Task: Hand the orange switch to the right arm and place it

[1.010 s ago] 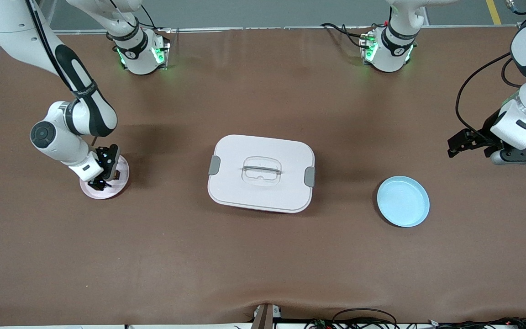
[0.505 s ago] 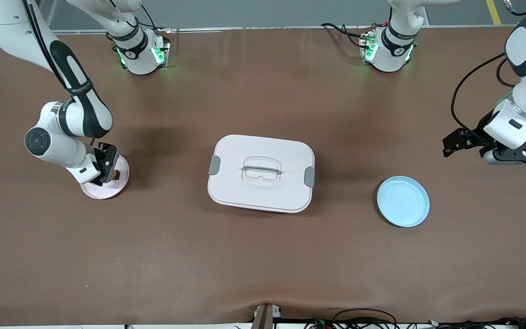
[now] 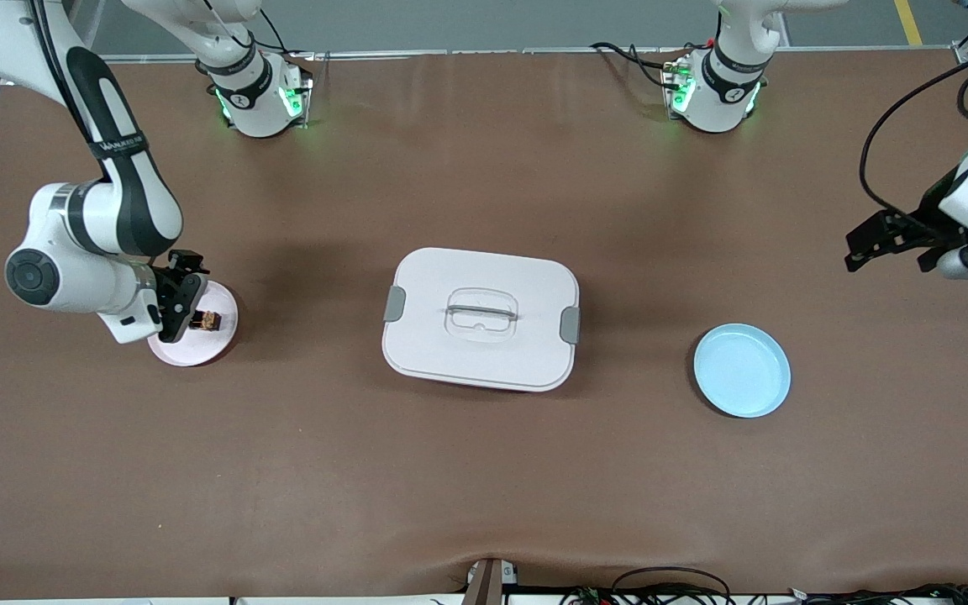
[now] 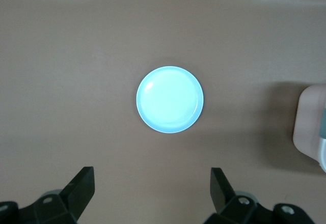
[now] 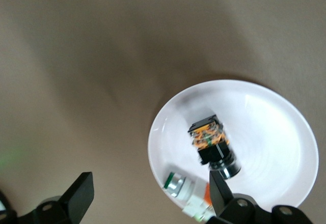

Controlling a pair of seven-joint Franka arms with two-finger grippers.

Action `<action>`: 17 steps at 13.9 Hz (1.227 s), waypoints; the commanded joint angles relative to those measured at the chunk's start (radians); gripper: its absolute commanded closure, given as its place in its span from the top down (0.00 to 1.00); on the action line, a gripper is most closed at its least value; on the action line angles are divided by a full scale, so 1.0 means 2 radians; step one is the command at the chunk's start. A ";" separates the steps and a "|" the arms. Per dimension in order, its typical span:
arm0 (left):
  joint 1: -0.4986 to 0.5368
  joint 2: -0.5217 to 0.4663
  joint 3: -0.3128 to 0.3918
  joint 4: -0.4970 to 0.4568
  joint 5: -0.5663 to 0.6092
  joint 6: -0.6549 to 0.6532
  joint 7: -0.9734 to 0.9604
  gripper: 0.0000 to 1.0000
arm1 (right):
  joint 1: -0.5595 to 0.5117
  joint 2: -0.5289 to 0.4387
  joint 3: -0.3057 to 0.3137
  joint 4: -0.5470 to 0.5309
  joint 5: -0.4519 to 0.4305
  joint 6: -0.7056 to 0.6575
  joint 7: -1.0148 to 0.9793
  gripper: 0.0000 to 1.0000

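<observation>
The orange switch (image 3: 208, 320) (image 5: 211, 142), a tiny black part with an orange section, lies on a pale pink plate (image 3: 219, 340) (image 5: 275, 132) at the right arm's end of the table. My right gripper (image 3: 175, 302) (image 5: 150, 196) is open and empty. It hangs just off the plate's edge, a little apart from the switch. My left gripper (image 3: 887, 252) (image 4: 152, 186) is open and empty too, high over bare table at the left arm's end, with a light blue plate (image 3: 741, 370) (image 4: 169, 99) below it.
A second small part, green, silver and white (image 5: 183, 188), lies on the pink plate beside the switch. A white lidded box (image 3: 481, 318) (image 4: 310, 127) with grey clips stands mid-table. The robots' bases (image 3: 259, 97) (image 3: 712, 88) stand at the edge farthest from the front camera.
My right gripper has drawn off the pink plate toward the right arm's end, uncovering the switch on it. My left gripper has moved toward the left arm's end and its base.
</observation>
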 commanded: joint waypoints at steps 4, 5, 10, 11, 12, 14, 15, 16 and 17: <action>-0.008 -0.002 0.000 0.028 0.007 -0.074 0.000 1.00 | -0.002 -0.037 -0.001 -0.002 0.030 -0.039 0.107 1.00; -0.006 -0.002 0.000 0.036 0.003 -0.075 0.001 1.00 | -0.001 -0.044 0.000 -0.002 0.030 -0.043 0.116 1.00; -0.008 0.000 0.001 0.050 0.004 -0.090 -0.003 1.00 | 0.030 -0.070 0.003 0.066 0.030 -0.134 0.320 1.00; -0.007 0.000 0.001 0.050 0.004 -0.093 -0.003 1.00 | 0.035 -0.067 0.002 0.095 0.029 -0.158 0.344 1.00; -0.007 0.000 0.001 0.050 0.005 -0.095 -0.003 1.00 | 0.036 -0.065 0.002 0.119 0.027 -0.177 0.365 1.00; -0.006 0.000 0.001 0.050 0.004 -0.097 -0.003 1.00 | 0.035 -0.064 0.002 0.158 0.021 -0.213 0.403 1.00; -0.006 0.000 0.001 0.050 0.005 -0.097 -0.003 1.00 | 0.034 -0.064 0.001 0.168 0.021 -0.222 0.414 1.00; -0.006 0.001 0.001 0.050 0.005 -0.097 -0.003 1.00 | 0.032 -0.064 -0.001 0.178 0.021 -0.232 0.420 1.00; -0.006 0.000 0.001 0.050 0.005 -0.097 -0.003 1.00 | 0.030 -0.064 -0.002 0.186 0.021 -0.241 0.424 1.00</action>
